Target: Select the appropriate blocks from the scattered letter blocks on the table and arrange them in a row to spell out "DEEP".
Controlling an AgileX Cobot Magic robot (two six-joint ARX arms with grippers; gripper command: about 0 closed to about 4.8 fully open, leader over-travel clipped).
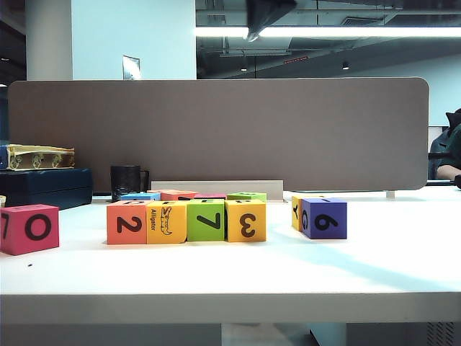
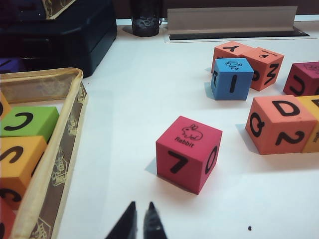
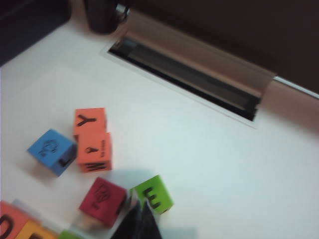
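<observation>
Orange-to-yellow row (image 1: 186,221) stood complete near the worktop's (image 1: 230,277) front edge; right claw (image 3: 138,219), pressed together, hung above its back; left claw (image 2: 139,219) pressed together, nearer the pink block (image 2: 189,153).

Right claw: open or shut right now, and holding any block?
Shut and empty: in its wrist view the right claw shows its tips pressed together above the green E block, nothing between them.

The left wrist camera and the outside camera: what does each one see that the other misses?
Only the left wrist view shows the left gripper, shut, low over the table, a fabric box of spare cubes, and the D on top of the orange block. Only the exterior view shows the whole front row, 2, Alligator, 7, 3, and the purple 6 cube. Both show the pink cube and black mug.
</observation>
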